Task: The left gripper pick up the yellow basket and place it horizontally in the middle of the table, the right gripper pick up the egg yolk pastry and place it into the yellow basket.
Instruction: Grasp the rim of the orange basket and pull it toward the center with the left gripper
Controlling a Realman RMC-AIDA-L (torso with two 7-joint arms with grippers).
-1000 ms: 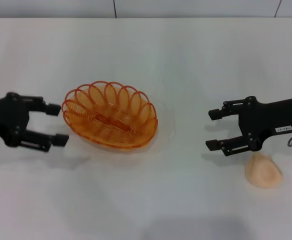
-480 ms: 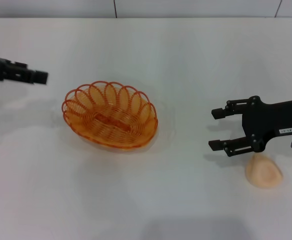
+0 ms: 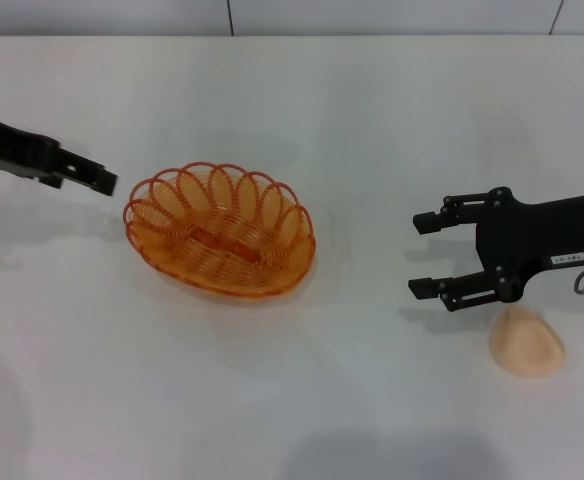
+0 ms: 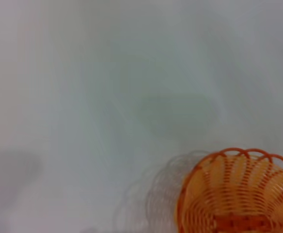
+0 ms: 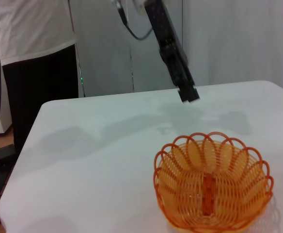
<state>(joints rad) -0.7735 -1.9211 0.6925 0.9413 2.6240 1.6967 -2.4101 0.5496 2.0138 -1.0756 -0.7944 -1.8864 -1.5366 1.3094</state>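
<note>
l gripper (image 3: pixel 100 180) is coming down toward left rim of yellow basket (image 3: pixel 220 243), can't tell its opening; basket sits mid table (image 3: pixel 292 420), not gripped yet. r gripper (image 3: pixel 427 255) wide open, empty, egg yolk pastry (image 3: pixel 526 342) just near-right of it, untouched, next up

I see an orange-yellow wire basket (image 3: pixel 220 243) with a looped rim on the plain white table (image 3: pixel 302 400), a pale peach pastry (image 3: pixel 527 343) lower right, and two black grippers, left (image 3: pixel 97 180) and right (image 3: pixel 429 255)
</note>
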